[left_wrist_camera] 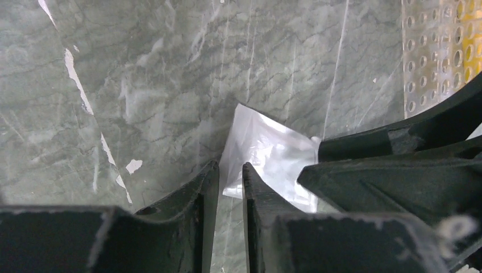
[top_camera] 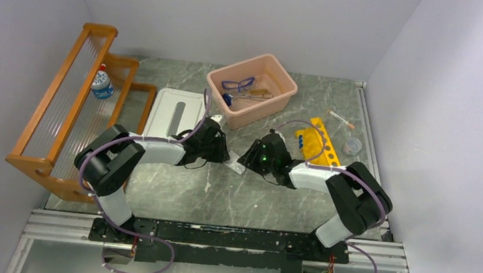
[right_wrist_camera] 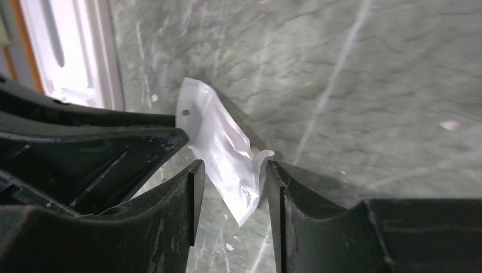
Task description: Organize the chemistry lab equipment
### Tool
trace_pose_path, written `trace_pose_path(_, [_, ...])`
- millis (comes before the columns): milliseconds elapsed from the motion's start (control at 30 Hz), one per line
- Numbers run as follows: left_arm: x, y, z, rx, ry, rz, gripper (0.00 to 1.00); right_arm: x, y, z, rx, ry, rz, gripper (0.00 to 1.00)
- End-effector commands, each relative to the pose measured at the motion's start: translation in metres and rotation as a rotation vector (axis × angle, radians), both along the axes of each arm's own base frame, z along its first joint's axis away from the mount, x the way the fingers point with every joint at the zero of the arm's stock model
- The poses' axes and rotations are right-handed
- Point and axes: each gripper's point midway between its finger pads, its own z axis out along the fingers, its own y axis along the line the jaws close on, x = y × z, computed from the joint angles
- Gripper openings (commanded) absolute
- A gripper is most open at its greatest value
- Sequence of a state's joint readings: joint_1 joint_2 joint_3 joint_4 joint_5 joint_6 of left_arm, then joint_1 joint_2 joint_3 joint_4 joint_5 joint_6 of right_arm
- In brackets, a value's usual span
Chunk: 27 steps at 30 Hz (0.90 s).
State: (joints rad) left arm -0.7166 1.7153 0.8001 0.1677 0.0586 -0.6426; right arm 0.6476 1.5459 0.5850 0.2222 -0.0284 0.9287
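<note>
The two black grippers meet nose to nose at the middle of the grey-green marbled table (top_camera: 246, 197), over a white packet (right_wrist_camera: 227, 151) of glossy, crinkled film. The right gripper (right_wrist_camera: 231, 163) is closing on it: the packet lies between its black fingers, not yet clamped. The left gripper (left_wrist_camera: 231, 165) has its jaws drawn close, only a slim gap between them. A corner of the packet sits in that gap, but I cannot tell whether it is pinched.

At twelve o'clock from the packet stands a pink plastic tub (top_camera: 284, 80), rectangular with rounded corners. It holds the blue-framed safety glasses (top_camera: 238, 83) and the metal scissors and forceps (top_camera: 256, 94). At two o'clock lies a yellow perforated rack (top_camera: 326, 145) with blue-capped small tubes (top_camera: 300, 141) at its near end. A flat white tray (top_camera: 164, 112) lies at ten o'clock. The orange wooden slatted shelf (top_camera: 61, 106) stands at nine o'clock with a small white bottle (top_camera: 102, 84) on it.
</note>
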Motion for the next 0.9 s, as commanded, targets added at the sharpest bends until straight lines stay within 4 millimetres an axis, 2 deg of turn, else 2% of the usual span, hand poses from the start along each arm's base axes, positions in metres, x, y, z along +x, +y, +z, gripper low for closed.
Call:
trace_pose_path(0, [0.005,-0.003,0.0,0.012,-0.025,0.002,0.25,-0.007,0.028,0.006,0.124,-0.02,0.123,0.46])
trace_pose_path(267, [0.004,0.003,0.001,0.029,-0.038,0.012,0.2,0.009,0.026,0.015,0.106,-0.073,0.075,0.28])
trace_pose_path(467, [0.005,0.004,0.014,0.017,-0.065,0.013,0.19,0.02,0.023,0.026,0.073,-0.113,0.055,0.01])
trace_pose_path(667, [0.008,0.011,0.052,0.01,-0.134,0.031,0.29,0.025,0.011,0.051,-0.008,-0.195,0.069,0.0])
trace_pose_path(767, [0.011,0.018,0.082,0.011,-0.19,0.049,0.37,0.025,0.008,0.081,-0.035,-0.29,0.127,0.0])
trace_pose_path(867, [0.012,0.031,0.115,0.02,-0.257,0.072,0.43,0.025,0.002,0.119,-0.069,-0.397,0.178,0.0])
